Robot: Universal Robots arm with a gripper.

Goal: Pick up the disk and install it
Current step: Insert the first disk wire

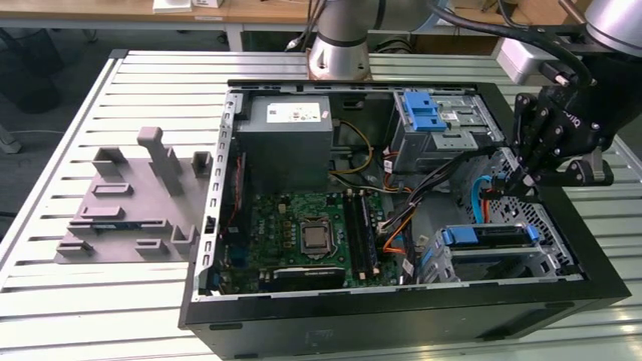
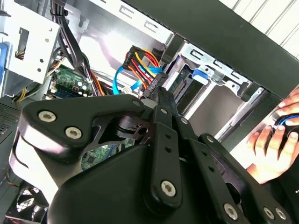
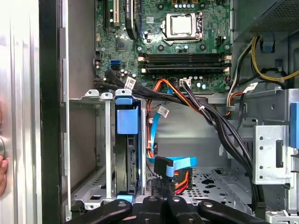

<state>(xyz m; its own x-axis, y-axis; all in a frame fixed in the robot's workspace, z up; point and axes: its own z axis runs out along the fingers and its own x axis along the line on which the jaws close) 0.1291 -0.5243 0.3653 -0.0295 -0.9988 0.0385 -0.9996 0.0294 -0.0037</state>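
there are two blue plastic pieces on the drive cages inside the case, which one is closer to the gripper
The blue handle of the disk seated in the lower drive cage; the gripper hangs just above it. The blue bracket sits on the upper bay, farther off.

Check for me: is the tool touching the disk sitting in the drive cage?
Apart. In the first wrist view the tool has closed on the cable connector, while the disk stands in the drive cage beside it, with the cage's metal rail between them.

From here I can't tell how my gripper (image 1: 509, 183) stands; its tips sink among the cables (image 1: 441, 180). The disk (image 3: 127, 154) shows edge-on in its cage (image 3: 88, 144), label hidden. A hand (image 2: 273, 144) is cut off by the frame's edge.
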